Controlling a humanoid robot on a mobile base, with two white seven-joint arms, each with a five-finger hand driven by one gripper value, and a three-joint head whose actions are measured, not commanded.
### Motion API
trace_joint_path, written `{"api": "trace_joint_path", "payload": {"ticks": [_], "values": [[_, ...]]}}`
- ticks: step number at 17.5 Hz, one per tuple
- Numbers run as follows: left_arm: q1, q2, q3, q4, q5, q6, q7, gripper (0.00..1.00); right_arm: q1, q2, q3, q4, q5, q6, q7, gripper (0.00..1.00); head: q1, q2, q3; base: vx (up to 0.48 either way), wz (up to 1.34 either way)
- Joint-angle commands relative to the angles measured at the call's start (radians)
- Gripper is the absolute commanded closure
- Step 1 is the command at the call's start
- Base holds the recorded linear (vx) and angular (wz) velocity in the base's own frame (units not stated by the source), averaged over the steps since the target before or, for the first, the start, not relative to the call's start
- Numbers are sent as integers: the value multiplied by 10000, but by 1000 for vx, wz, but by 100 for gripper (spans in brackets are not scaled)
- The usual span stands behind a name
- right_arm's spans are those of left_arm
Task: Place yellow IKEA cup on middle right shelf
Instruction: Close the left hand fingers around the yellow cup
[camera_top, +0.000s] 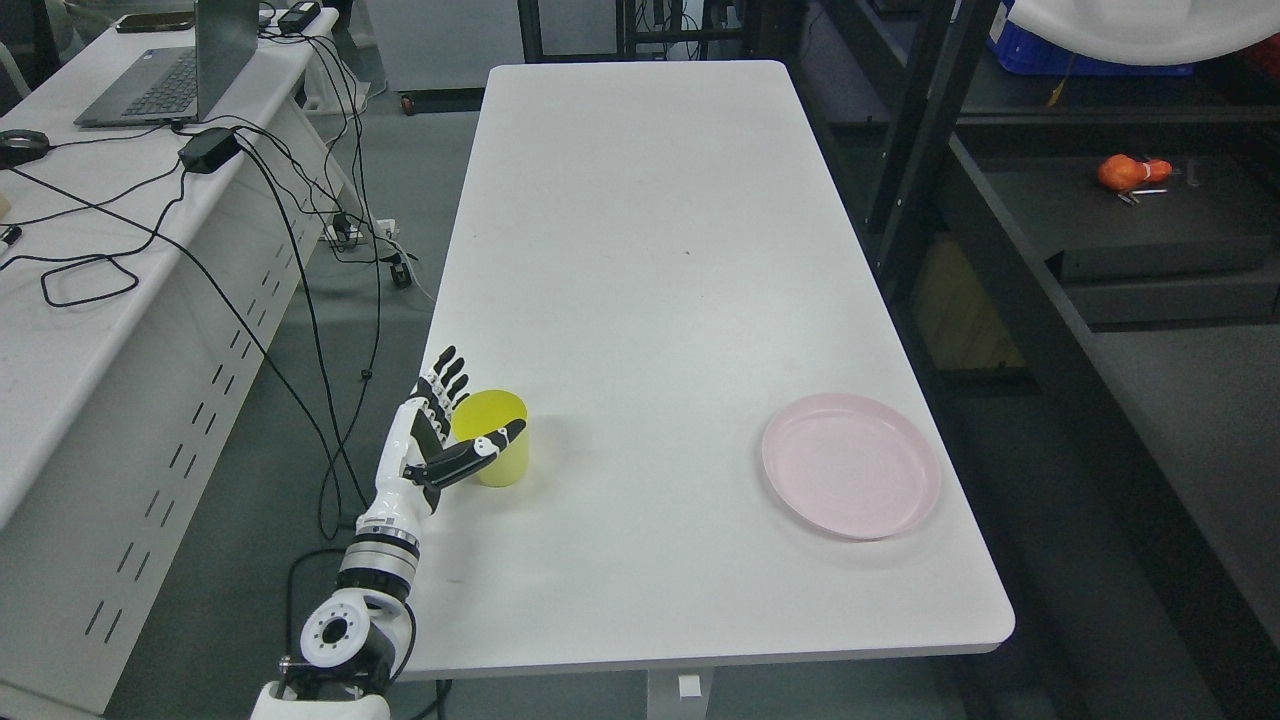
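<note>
On the white table (650, 250) I see my left hand (435, 435) spread around the cup (492, 438) (thumb across its front); contact unclear.

A single head view looks steeply down along the white table (650, 250) from its near end, shelving (1100, 230) at its right.

Pink plate (850, 466) on white table (640, 250) — laptop (170, 75) beyond
</note>
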Motion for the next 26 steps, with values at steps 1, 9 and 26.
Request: {"api": "trace_joint_path", "payload": {"ticks": [1,9,26], "values": [[-162,174,-729,703,-226,-56,-7,2,138,-175,169,0,-245,8,0,1,0,0,0,0,0],[-9,174,-1389,457,-226,-562,-53,2,138,-175,169,0,-245,8,0,1,0,0,0,0,0],[528,174,-1298,532,-226,-899,-68,14,138,-175,169,0,-245,8,0,1,0,0,0,0,0]]}}
